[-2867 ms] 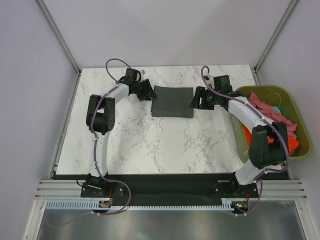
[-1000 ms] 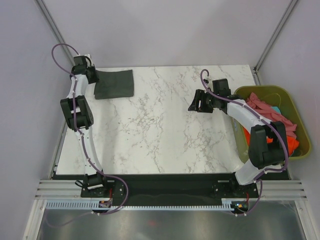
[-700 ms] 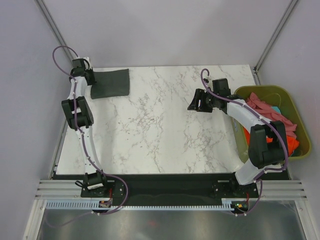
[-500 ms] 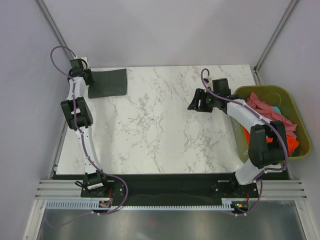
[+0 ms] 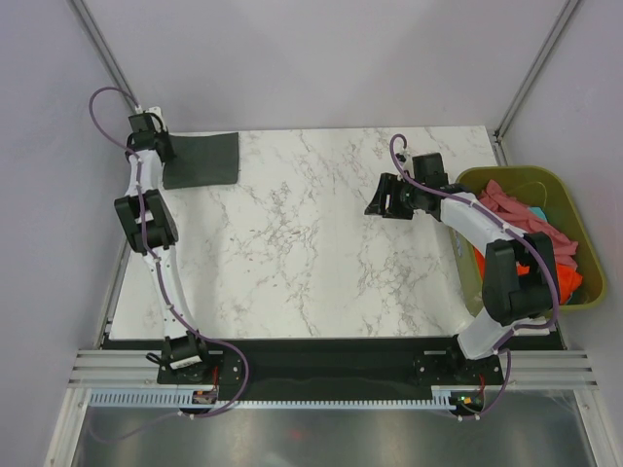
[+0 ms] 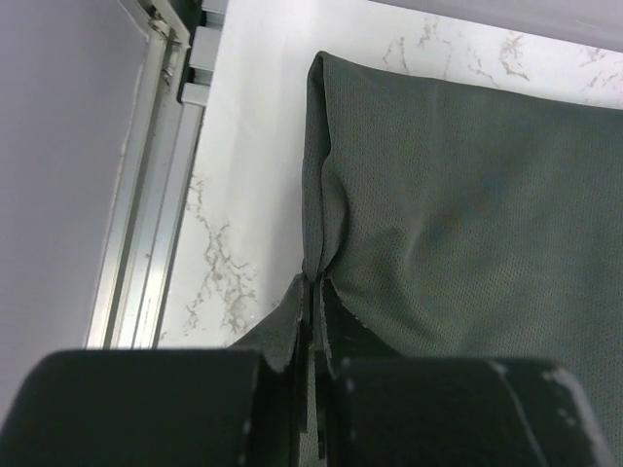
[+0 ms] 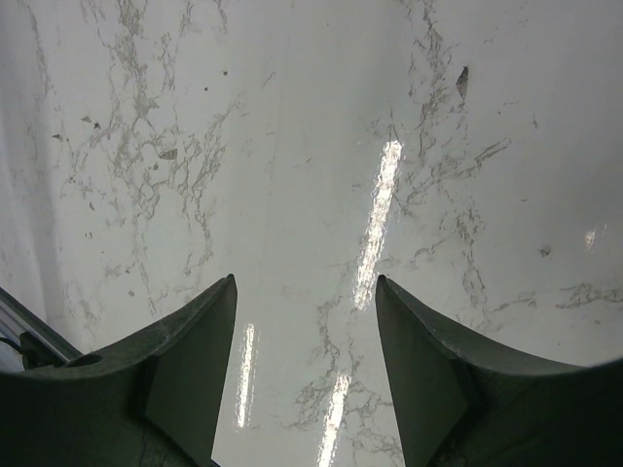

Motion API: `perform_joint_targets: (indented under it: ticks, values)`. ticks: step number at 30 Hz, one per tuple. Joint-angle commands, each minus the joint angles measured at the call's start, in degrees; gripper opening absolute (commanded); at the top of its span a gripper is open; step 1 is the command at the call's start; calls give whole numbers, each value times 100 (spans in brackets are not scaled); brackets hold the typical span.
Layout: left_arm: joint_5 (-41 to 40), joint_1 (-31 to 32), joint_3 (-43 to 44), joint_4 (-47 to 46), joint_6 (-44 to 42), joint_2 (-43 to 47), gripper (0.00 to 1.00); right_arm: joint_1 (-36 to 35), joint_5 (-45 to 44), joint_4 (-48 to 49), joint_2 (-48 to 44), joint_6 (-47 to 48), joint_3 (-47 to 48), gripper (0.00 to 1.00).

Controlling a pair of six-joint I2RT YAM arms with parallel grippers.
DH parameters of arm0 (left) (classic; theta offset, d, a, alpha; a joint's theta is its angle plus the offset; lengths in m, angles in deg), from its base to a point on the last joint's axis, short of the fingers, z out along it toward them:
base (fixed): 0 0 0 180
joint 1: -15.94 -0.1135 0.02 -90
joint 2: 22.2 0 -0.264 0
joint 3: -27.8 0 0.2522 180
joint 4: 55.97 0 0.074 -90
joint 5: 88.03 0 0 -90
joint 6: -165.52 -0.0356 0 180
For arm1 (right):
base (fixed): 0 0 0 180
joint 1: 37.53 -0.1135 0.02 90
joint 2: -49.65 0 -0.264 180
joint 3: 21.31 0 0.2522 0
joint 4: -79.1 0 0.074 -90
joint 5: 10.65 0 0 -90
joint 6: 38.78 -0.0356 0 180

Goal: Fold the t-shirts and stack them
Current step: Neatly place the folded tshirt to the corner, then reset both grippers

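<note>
The left gripper (image 6: 311, 302), jaws pressed together, pinches the folded grey t-shirt (image 6: 458, 224) by its edge; the cloth spreads just ahead of them. The right gripper (image 7: 305, 292) hangs spread over the table (image 7: 311, 117), holding nothing. Tugging by this one pinched edge could bunch the fold

Nothing legible in any of the three views: no text, brand, number or sign to read, not even on the charcoal t-shirt (image 6: 467, 224).
</note>
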Motion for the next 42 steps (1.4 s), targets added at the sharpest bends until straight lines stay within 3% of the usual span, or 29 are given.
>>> perform_joint_targets:
  ticks: [1, 7, 8, 9, 11, 20, 21, 23, 24, 26, 27, 34, 38, 42]
  values:
    - [-85, -153, 294, -405, -236, -22, 2, -21, 23, 163, 42, -43, 231, 67]
    - [-260, -171, 303, -476, -236, 39, 5, -12, -4, 163, 51, -26, 240, 67]
    - [-287, -171, 277, -493, -201, 66, 10, -12, -4, 163, 60, -26, 240, 67]
    - [-487, -162, 224, -485, -87, 144, 24, -12, -4, 163, 60, -34, 232, 67]
    - [-578, -153, 23, -493, 19, 285, 42, -21, 22, 163, 60, -26, 232, 67]
    - [-350, 286, -1557, -476, 195, 1971, 63, -56, -65, 128, -106, 53, 196, 69]
    - [-331, 330, -1743, -485, 238, 2156, 70, -82, -74, 84, -159, 53, 196, 70]
    - [115, 462, -2356, -476, 422, 2727, 71, -152, -100, 40, -360, 62, 222, 72]
    - [334, 497, -2604, -485, 667, 2929, 71, -187, -144, -30, -440, 80, 284, 75]
    - [1090, 619, -3322, -485, 1054, 3533, 77, -267, -372, -144, -677, 89, 398, 98]
    - [1414, 673, -3527, -485, 1274, 3703, 99, -284, -434, -232, -757, 71, 503, 98]
    - [3349, 1630, -5671, -493, 1646, 5706, 100, -276, -891, -628, -1827, -122, 689, 98]
    - [3702, 2674, -6743, -485, 1504, 6796, 100, -276, -1207, -882, -2294, -157, 618, 98]
    - [3800, 3098, -7202, -485, 1575, 7710, 100, -284, -1243, -910, -2673, -140, 381, 98]
